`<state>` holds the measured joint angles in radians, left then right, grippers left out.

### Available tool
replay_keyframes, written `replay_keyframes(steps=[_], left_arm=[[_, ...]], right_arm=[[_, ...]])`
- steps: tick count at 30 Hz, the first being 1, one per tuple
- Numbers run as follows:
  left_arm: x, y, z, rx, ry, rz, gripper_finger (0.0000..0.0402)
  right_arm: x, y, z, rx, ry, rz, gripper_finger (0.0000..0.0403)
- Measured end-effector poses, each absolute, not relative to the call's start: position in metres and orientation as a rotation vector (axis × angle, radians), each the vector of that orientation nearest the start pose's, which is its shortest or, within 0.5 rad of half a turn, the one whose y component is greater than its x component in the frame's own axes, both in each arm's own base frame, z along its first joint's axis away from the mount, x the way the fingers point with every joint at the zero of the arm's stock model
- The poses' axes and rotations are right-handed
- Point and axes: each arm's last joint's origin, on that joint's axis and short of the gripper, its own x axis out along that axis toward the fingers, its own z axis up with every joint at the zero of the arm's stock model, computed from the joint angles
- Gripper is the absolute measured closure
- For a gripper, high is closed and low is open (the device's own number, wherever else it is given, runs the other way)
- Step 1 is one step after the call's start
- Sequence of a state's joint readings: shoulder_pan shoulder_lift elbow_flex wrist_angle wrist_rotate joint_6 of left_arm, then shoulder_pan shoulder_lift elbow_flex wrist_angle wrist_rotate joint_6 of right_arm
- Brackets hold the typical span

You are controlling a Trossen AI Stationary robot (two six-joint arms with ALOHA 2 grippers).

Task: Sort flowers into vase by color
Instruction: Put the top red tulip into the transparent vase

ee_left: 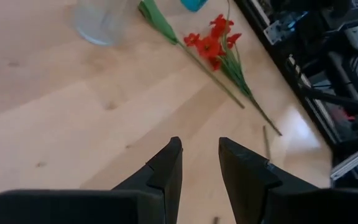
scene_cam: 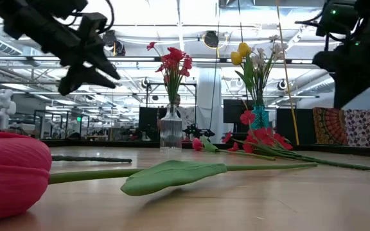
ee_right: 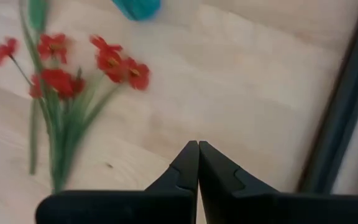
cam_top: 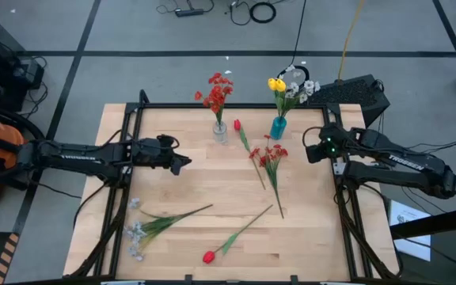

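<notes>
In the low view the red tulip head (scene_cam: 8, 173) is cut off by the left edge, and in the right wrist view the teal vase (ee_right: 137, 7) is cropped and the red spray (ee_right: 73, 74) is blurred.

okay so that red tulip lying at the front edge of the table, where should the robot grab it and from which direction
Grip the red tulip on its thin green stem, partway between leaf and far tip, not on the soft bloom. It lies flat on the table with the stem running diagonally, so come straight down from above, jaws across the stem. The left gripper seems nearer.
</notes>
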<state>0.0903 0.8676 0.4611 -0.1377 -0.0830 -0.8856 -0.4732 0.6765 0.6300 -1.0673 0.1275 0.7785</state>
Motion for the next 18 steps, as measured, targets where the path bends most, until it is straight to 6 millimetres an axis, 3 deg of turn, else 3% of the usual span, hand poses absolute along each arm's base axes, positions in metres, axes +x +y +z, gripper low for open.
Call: replay_keyframes(steps=[7, 14, 18], left_arm=[[0.235, 0.002, 0.226, -0.898, 0.496, 0.444, 0.029], [0.318, -0.005, 0.24, -0.928, 0.404, 0.636, 0.029], [0.369, -0.002, 0.243, -0.927, 0.48, 0.713, 0.029]], right_arm=[[0.093, -0.052, 0.232, 0.742, 0.884, -0.882, 0.0402], [0.095, -0.053, 0.233, 0.653, 0.9, -0.825, 0.0402], [0.093, -0.052, 0.232, 0.592, 0.939, -0.791, 0.0401]])
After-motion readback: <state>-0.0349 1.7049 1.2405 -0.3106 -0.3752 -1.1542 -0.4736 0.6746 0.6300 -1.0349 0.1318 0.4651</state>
